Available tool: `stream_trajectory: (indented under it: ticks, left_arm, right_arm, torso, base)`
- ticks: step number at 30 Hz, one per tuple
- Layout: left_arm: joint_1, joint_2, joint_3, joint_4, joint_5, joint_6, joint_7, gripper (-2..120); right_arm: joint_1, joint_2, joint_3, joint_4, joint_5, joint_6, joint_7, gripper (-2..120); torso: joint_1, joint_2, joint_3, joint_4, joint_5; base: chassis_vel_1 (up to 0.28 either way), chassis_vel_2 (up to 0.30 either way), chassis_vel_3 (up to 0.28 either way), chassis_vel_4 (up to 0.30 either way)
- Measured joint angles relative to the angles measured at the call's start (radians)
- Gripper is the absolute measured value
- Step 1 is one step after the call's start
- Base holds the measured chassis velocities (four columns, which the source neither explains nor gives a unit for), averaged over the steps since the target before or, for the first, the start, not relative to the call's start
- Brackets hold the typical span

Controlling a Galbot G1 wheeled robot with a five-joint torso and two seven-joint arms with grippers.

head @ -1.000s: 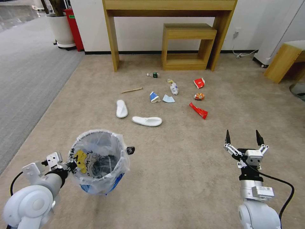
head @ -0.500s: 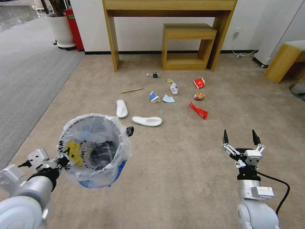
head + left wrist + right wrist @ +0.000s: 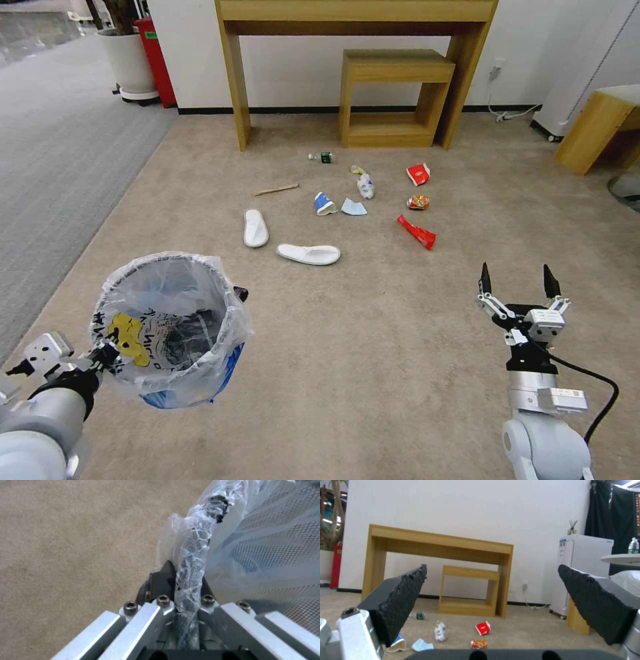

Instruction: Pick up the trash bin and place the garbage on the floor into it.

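Beige carpet, the floor [image 3: 373, 333], spreads ahead in the head view, with the garbage lying well beyond both arms: two white slippers [image 3: 256, 228], a wooden stick [image 3: 276, 190], a blue-white cup [image 3: 324, 204], a pale-blue mask [image 3: 354, 207], red wrappers [image 3: 417, 232] and an orange can [image 3: 418, 202]. At lower left the left end effector [image 3: 107, 351] is clamped on the rim of the trash bin [image 3: 170, 327], which hangs tilted above the carpet, its liner printed with a yellow figure and black lettering. At lower right the right end effector [image 3: 515, 288] hovers with fingers spread wide and nothing between them.

Left wrist view: the fingers [image 3: 160, 585] pinch the bag-wrapped bin rim [image 3: 193, 562] over carpet.

Right wrist view: the parted pads [image 3: 403, 600] frame the can [image 3: 479, 644], a red wrapper [image 3: 483, 628] and the mask [image 3: 422, 645], before a wooden bench [image 3: 440, 545].
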Motion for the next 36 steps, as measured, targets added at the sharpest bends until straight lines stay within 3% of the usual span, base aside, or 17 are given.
stream_trajectory:
  ticks: [15, 36]
  left_arm:
    - [0.0, -0.028, 0.038, 0.002, 0.053, 0.0, 0.01, 1]
    - [-0.001, -0.02, 0.03, 0.004, 0.053, 0.0, 0.016, 1]
  right_arm:
    - [0.005, -0.009, 0.006, -0.015, 0.001, 0.043, -0.029, 100]
    - [0.012, 0.002, 0.011, -0.019, 0.002, 0.047, -0.043, 100]
  torso:
    - [0.0, 0.0, 0.0, -0.0001, 0.0002]
    - [0.0, 0.0, 0.0, 0.0, 0.0002]
  base:
    - [0.0, 0.0, 0.0, 0.0]
    - [0.109, 0.108, -0.111, -0.113]
